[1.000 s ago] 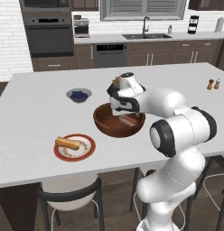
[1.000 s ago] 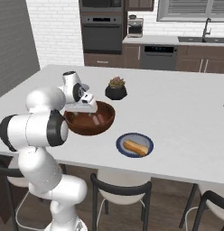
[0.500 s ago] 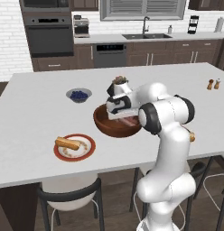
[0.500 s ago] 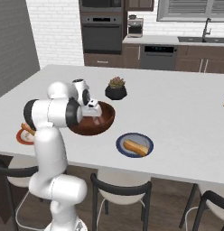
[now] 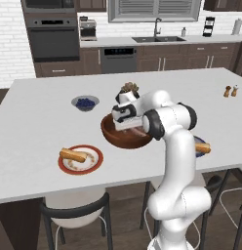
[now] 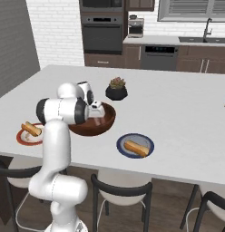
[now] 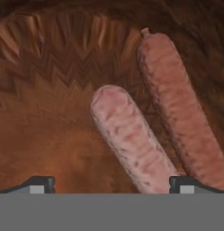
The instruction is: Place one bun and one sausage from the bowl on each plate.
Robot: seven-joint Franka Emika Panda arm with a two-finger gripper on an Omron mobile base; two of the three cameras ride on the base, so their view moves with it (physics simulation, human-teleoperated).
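Observation:
My gripper (image 7: 113,185) is open and reaches down into the wooden bowl (image 5: 113,137), its fingertips (image 7: 41,183) low over the bowl's floor. Two pink-brown sausages lie side by side there. The nearer sausage (image 7: 132,144) runs in between the jaws, close to the right fingertip. The other sausage (image 7: 177,108) lies just beyond it. One bun (image 5: 72,155) rests on the red-rimmed plate (image 5: 99,158) to the left of the bowl. A second bun (image 6: 136,147) rests on the dark blue plate (image 6: 149,141) to its right.
A small grey bowl of blueberries (image 5: 85,102) and a black pot with a succulent (image 6: 116,92) stand behind the wooden bowl. Salt and pepper shakers (image 5: 230,91) are at the far right. Stools (image 6: 121,192) line the counter's near edge.
The hand has sunk from above the wooden bowl down into it, and the arm's elbow has swung across. The jaws stayed open.

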